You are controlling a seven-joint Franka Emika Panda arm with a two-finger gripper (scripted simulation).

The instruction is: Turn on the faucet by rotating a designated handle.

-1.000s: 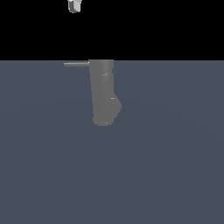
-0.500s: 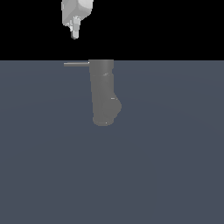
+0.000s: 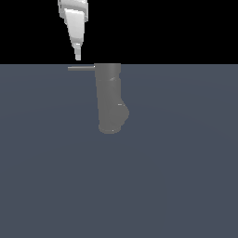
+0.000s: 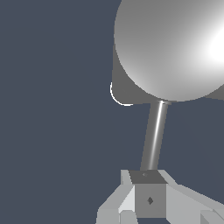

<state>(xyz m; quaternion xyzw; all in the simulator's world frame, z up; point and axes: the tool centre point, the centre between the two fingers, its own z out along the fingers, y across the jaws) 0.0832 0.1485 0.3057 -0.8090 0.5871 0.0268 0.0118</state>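
- The handle (image 3: 81,68) is a thin light-grey rod jutting level from the top of the faucet (image 3: 110,100) toward the exterior view's left, its free end in open air.
- The faucet itself is a thick matte grey cylinder, upright on the flat blue-grey floor (image 3: 186,176), with a rounded bulge low on the side toward the exterior view's right.
- The gripper (image 3: 78,56) hangs point-down just above the outer part of the handle, apart from it, with a small gap showing in the exterior view.
- In the wrist view the rod (image 4: 154,135) runs from the faucet's rounded body (image 4: 170,48) straight toward the gripper (image 4: 148,199); the fingers look drawn together into one block, though this close I cannot tell for sure.
- Progress, as I judge it: only the approach is made. No contact shows, so the turning is all left to do.
- Room: nothing else stands on the floor, so the handle's sweep on either side is unobstructed; the faucet body is the only thing to steer clear of.
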